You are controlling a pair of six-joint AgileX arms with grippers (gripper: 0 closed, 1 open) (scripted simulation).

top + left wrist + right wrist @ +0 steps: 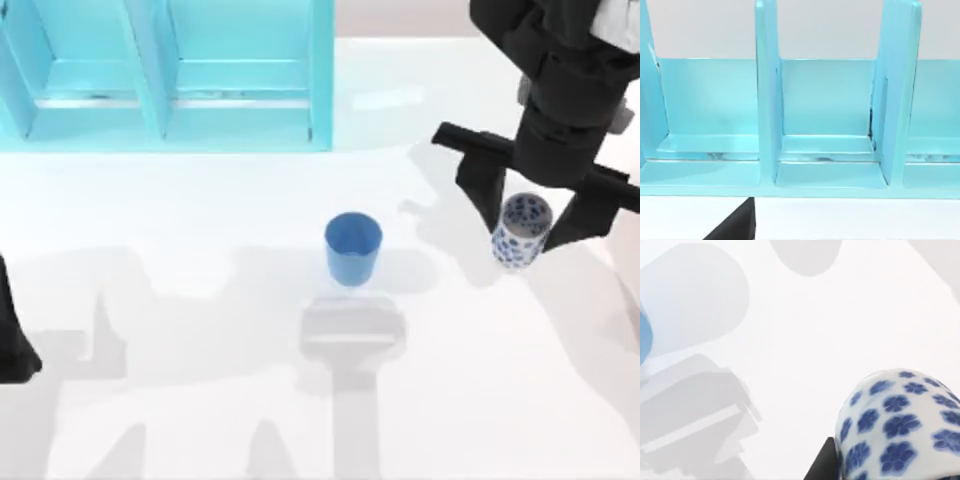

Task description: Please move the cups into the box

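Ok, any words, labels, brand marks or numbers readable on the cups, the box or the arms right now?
None to read.
Patterned cup: dark-blue flowers, no lettering.
Blue cup: plain.
Box: bare turquoise walls.
Right gripper, straddling the patterned cup: plain black.
Left arm, at the table's left edge: unmarked.

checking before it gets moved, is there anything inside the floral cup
From above, the floral cup looks empty: pale inside wall, nothing in it. Its very bottom is partly shaded. The right gripper straddles it, fingers open on either side.
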